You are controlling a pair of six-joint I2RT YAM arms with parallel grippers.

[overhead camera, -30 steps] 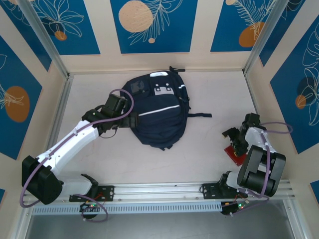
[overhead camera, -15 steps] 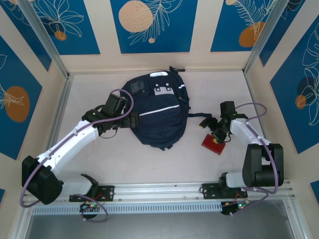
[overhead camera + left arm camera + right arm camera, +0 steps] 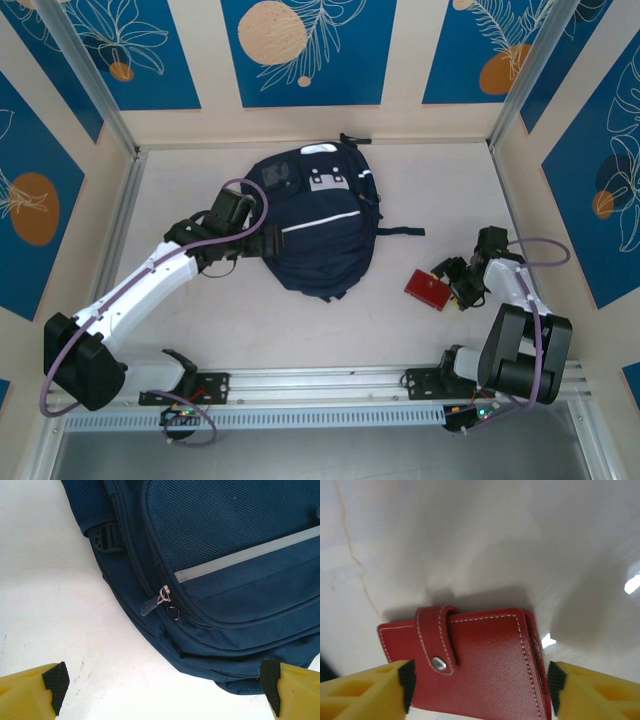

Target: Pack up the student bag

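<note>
Fearing a slip from a shallow hold: right gripper point(image 3: 480, 677) straddles the wallet point(image 3: 485, 652), clamped or not I cannot tell; left gripper point(image 3: 162, 680) gapes wide by the student bag point(image 3: 225, 530).

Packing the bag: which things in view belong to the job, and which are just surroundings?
Job: student bag, its zip pull, red wallet, left gripper open near the zip, right gripper at the wallet.
Surroundings: table, blue patterned wall panels, metal rail.

I see my left arm point(image 3: 150, 275) stretched forward, left gripper point(image 3: 260, 243) spread wide; right arm point(image 3: 520, 335) folded close, right gripper point(image 3: 455, 285) parted.
</note>
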